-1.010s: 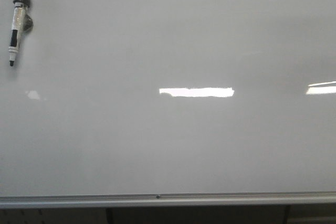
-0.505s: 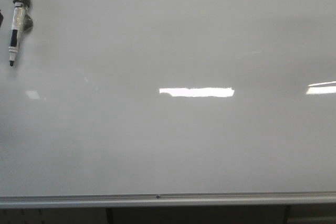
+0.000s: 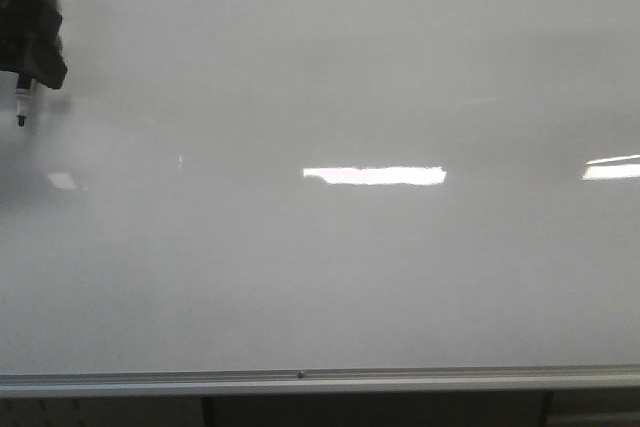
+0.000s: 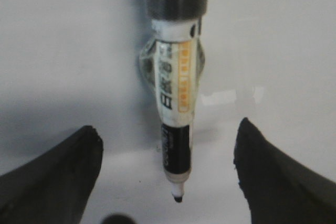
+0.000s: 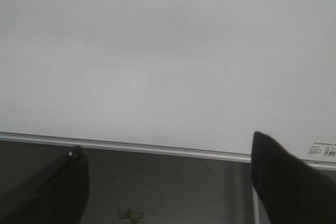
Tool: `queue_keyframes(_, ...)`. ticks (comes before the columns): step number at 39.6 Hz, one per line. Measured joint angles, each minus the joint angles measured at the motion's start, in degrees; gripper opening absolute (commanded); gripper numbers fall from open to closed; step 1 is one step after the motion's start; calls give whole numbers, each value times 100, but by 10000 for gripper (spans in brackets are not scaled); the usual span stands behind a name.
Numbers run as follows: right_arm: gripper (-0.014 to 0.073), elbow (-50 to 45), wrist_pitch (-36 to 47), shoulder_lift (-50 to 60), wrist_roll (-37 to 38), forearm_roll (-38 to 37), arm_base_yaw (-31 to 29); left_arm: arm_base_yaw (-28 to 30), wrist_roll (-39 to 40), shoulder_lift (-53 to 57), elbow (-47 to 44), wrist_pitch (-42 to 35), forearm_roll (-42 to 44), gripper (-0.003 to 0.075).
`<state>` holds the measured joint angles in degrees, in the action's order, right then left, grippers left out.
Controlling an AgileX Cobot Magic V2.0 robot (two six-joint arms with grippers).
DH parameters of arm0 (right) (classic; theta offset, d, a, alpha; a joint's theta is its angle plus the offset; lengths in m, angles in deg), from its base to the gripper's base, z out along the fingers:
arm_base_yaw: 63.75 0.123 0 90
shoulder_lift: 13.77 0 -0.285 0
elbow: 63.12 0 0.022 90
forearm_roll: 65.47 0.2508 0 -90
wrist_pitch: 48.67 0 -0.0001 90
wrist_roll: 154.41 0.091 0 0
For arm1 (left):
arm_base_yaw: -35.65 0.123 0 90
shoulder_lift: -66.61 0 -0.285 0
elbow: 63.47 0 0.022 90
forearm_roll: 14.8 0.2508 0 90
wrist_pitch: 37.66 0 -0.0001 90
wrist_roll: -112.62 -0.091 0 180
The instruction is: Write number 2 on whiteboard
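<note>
The whiteboard point(image 3: 380, 277) fills the front view, its surface bare of any written digit, with a silver rail point(image 3: 320, 380) along its bottom edge. A marker point(image 4: 176, 108) hangs tip down at the board's upper left, on a small clip point(image 4: 144, 66). The left gripper point(image 4: 168, 177) is spread wide, one finger on each side of the marker and not touching it; in the front view its dark body covers most of the marker's barrel. The right gripper point(image 5: 168, 182) is also spread and holds nothing, near the rail. Two bright reflections point(image 3: 375, 176) lie across the board.
</note>
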<state>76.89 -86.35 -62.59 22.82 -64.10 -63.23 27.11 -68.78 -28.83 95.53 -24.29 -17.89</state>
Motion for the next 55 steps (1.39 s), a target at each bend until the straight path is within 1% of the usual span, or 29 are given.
queue_keyframes(9, 645, 0, 0, 0, 0, 0, 0, 0, 0, -231, 0, -291, 0, 502)
queue_keyframes(12, 645, 0, 0, 0, 0, 0, 0, 0, 0, -262, 0, -332, 0, 450)
queue_keyframes(15, 645, 0, 0, 0, 0, 0, 0, 0, 0, -262, 0, -358, 0, 382)
queue_keyframes(18, 645, 0, 0, 0, 0, 0, 0, 0, 0, -262, 0, -414, 0, 339)
queue_keyframes(28, 645, 0, 0, 0, 0, 0, 0, 0, 0, -262, 0, -479, -4, 250)
queue_keyframes(31, 645, 0, 0, 0, 0, 0, 0, 0, 0, -262, 0, -464, -4, 206)
queue_keyframes(34, 645, 0, 0, 0, 0, 0, 0, 0, 0, -262, 0, -408, -4, 149)
queue_keyframes(40, 645, 0, 0, 0, 0, 0, 0, 0, 0, -262, 0, -318, -4, -3)
queue_keyframes(41, 645, 0, 0, 0, 0, 0, 0, 0, 0, -262, 0, -318, -4, -18)
queue_keyframes(44, 645, 0, 0, 0, 0, 0, 0, 0, 0, -262, 12, -290, -4, -19)
queue_keyframes(46, 645, 0, 0, 0, 0, 16, 0, 0, 0, -262, 23, -209, -4, -19)
queue_keyframes(49, 645, 11, -33, 0, 0, 78, 0, 0, -16, -168, 47, 133, -4, -19)
queue_keyframes(51, 645, 67, -121, -11, 0, 131, 0, 0, -112, -55, 124, 470, -4, -19)
queue_keyframes(55, 645, 328, -429, -122, -56, 191, 64, -27, -536, 228, 337, 1393, -4, -19)
